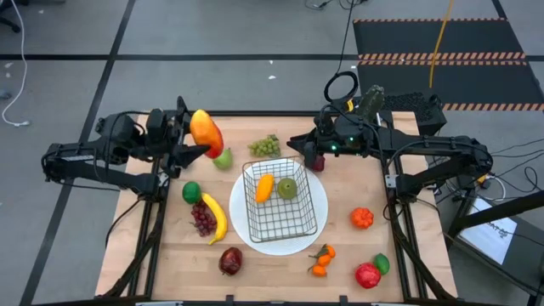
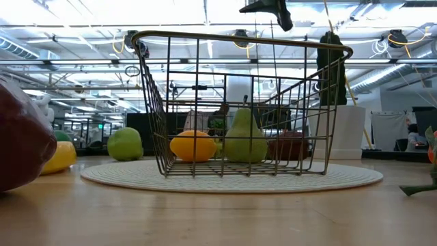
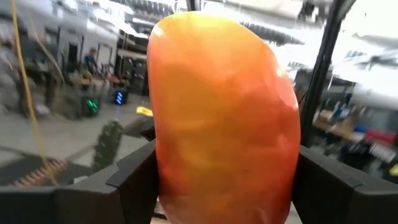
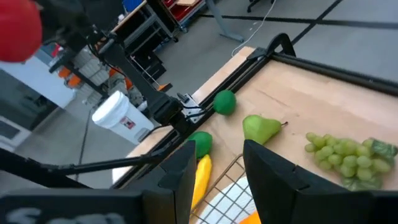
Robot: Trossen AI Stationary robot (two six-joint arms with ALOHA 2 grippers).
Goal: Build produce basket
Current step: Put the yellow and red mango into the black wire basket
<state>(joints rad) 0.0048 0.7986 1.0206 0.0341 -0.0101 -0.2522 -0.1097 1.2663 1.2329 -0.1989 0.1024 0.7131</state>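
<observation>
The left claw (image 1: 197, 143) hangs over the far left part of the table (image 1: 170, 263), clamped on a large orange-red fruit (image 1: 206, 131), perhaps a mango, though the blur of the left wrist view makes its kind hard to settle. In that view the fruit (image 3: 224, 118) stands between the two dark fingers (image 3: 134, 180) and fills most of the frame.

The basket (image 1: 280, 200) of dark wire sits on a round white plate (image 1: 319, 223) near the middle of the table. Inside it lie a small orange piece (image 1: 265, 187) and a green pear (image 1: 288, 188); the low view shows them side by side on the basket floor.

The right claw (image 1: 299, 151) hovers beyond the basket's far edge, its fingers (image 4: 273, 174) a little apart and holding nothing. Past them the right wrist view shows a loose green pear (image 4: 261, 127), a bunch of green grapes (image 4: 339, 155) and a lime (image 4: 224, 101) on the wood.

Other produce lies about on the table: a second lime (image 1: 191, 192), a banana (image 1: 215, 218) touching purple grapes (image 1: 202, 219), a dark red apple (image 1: 230, 261) near the front edge, small tangerines (image 1: 321, 258), a tomato (image 1: 362, 218), and a red fruit (image 1: 367, 274) touching a green one (image 1: 382, 263) at the front right.
</observation>
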